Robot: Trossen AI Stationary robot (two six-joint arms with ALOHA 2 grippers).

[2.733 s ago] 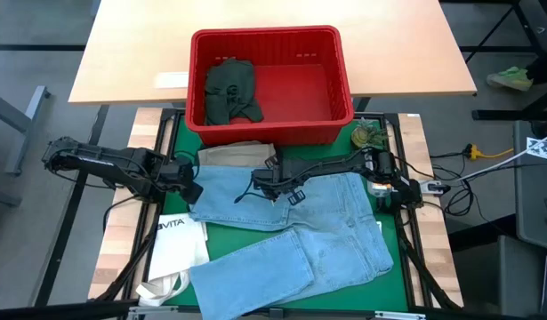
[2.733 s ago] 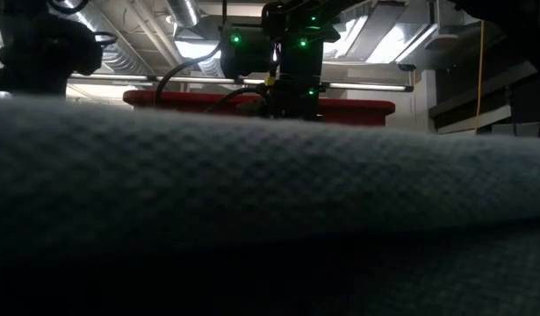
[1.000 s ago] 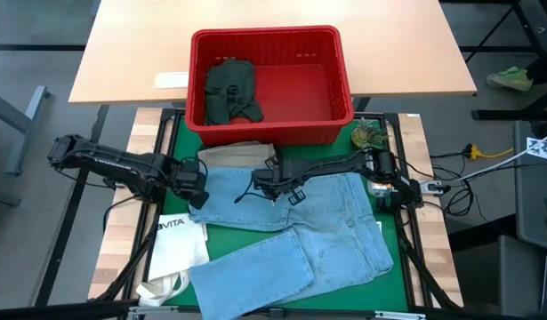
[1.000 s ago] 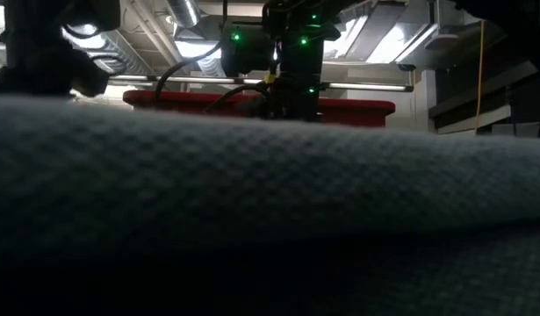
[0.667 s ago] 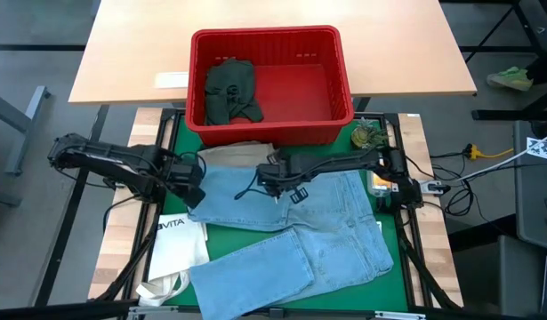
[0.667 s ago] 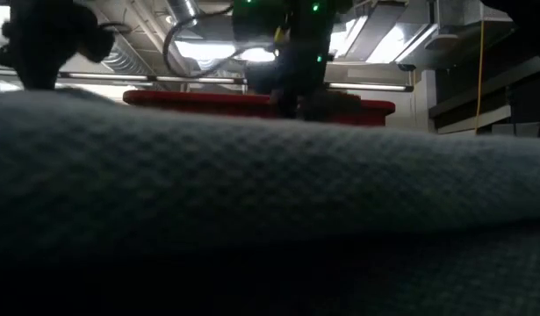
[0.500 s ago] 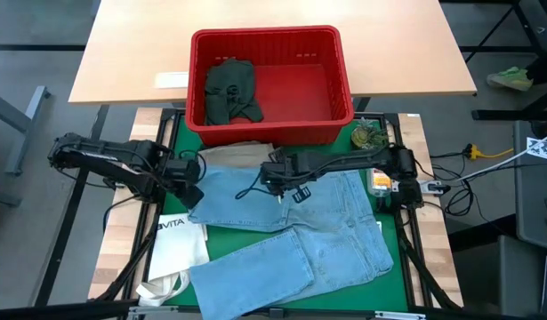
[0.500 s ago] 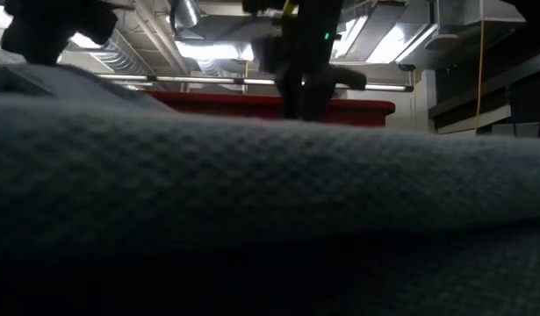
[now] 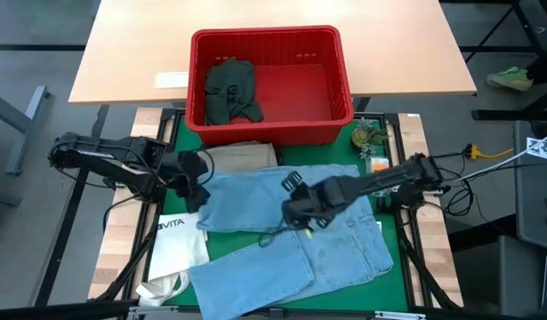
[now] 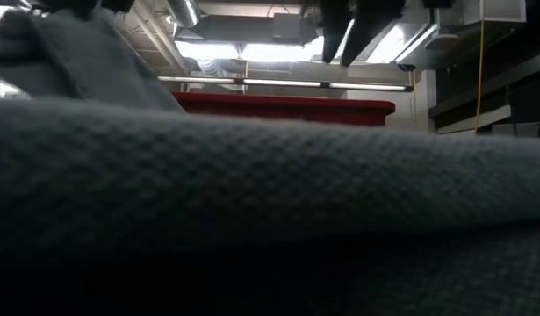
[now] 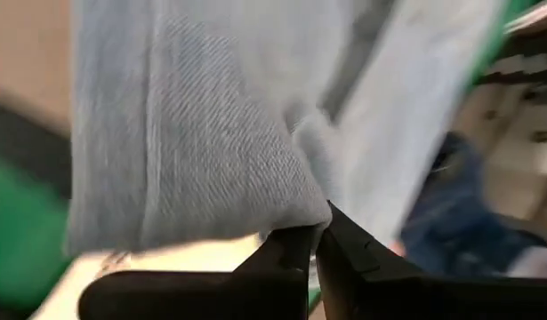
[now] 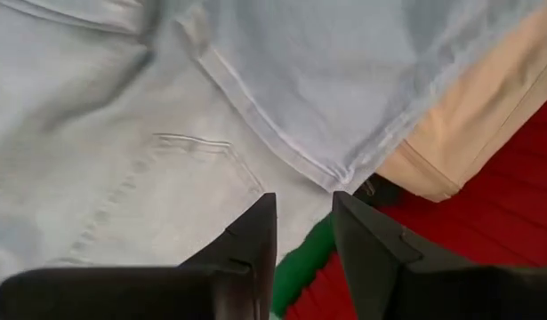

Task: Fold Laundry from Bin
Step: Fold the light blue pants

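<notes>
Denim – your left gripper is clamped on the light blue jeans edge; your right gripper hovers above them, fingers apart, near the bin.

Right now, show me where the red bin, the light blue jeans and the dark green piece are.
red bin (image 9: pixel 346 76), high view, on its right rim.
light blue jeans (image 9: pixel 340 238), high view, seat area.
dark green piece (image 9: pixel 229 91), high view, its middle, inside the bin.
</notes>
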